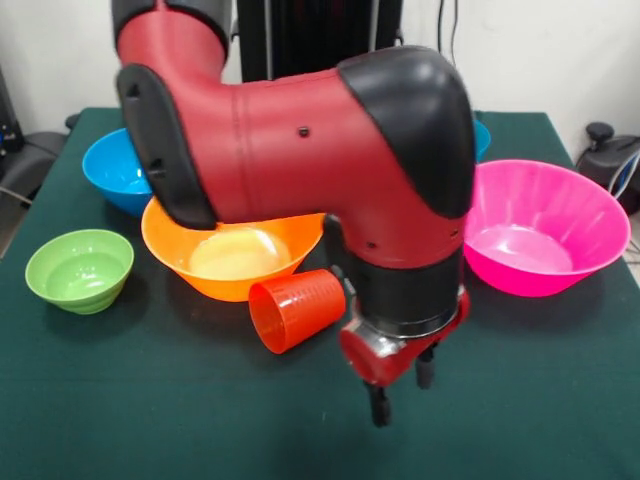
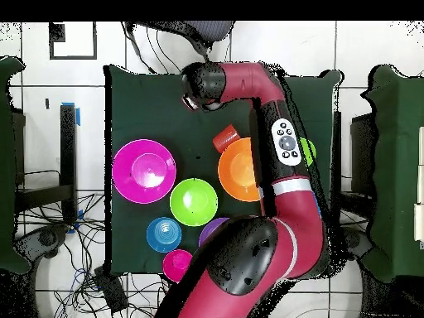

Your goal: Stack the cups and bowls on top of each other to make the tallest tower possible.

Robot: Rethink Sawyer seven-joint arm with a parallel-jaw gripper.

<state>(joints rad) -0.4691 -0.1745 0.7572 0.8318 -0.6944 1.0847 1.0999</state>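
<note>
The orange-red cup (image 1: 295, 310) (image 2: 225, 137) lies on its side on the green cloth, against the front of the large orange bowl (image 1: 235, 255) (image 2: 238, 170). My gripper (image 1: 403, 398) (image 2: 192, 98) hangs just right of the cup in the front view, low over the cloth, open and holding nothing. The large pink bowl (image 1: 540, 240) (image 2: 144, 171) stands to its right. A blue bowl (image 1: 115, 170) and a small green bowl (image 1: 80, 268) (image 2: 308, 151) stand at the left. All bowls stand singly; no tower shows.
The overhead view also has a medium green bowl (image 2: 193, 201), a small blue bowl (image 2: 164, 234), a small magenta bowl (image 2: 177, 264) and a purple bowl (image 2: 214, 230) half hidden under my arm. My arm's bulk covers the table's middle in the front view.
</note>
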